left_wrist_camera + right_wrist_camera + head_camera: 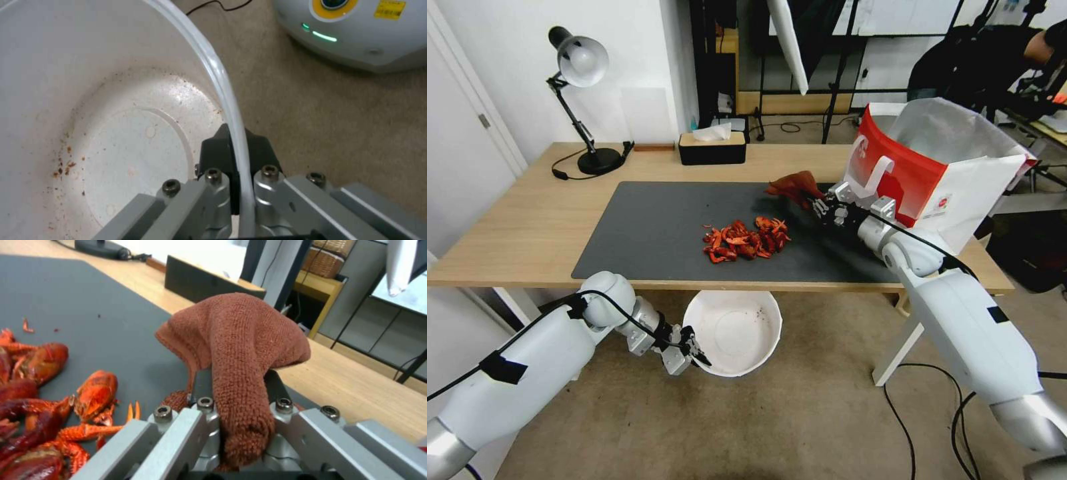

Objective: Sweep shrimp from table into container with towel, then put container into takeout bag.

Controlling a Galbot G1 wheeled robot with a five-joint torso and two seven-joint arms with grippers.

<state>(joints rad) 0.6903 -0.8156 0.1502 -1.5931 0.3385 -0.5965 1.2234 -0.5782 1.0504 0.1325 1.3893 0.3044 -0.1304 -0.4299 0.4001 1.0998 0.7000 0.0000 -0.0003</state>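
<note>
Jaws of both grippers are clamped: the right gripper (817, 202) on one towel (795, 186) above the table (527, 227), beside one takeout bag (920, 175) whose logo cannot be read; the left gripper (697, 352) on one container (735, 331) rim below the table edge. One shrimp (747, 240) pile is seen on the mat (647, 230).

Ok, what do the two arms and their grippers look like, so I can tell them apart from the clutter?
Both arms have glossy white shells, silver joints, black tape patches and black cables along the outside. The left gripper and right gripper are silver metal blocks with hex bolts and black fingers.
</note>
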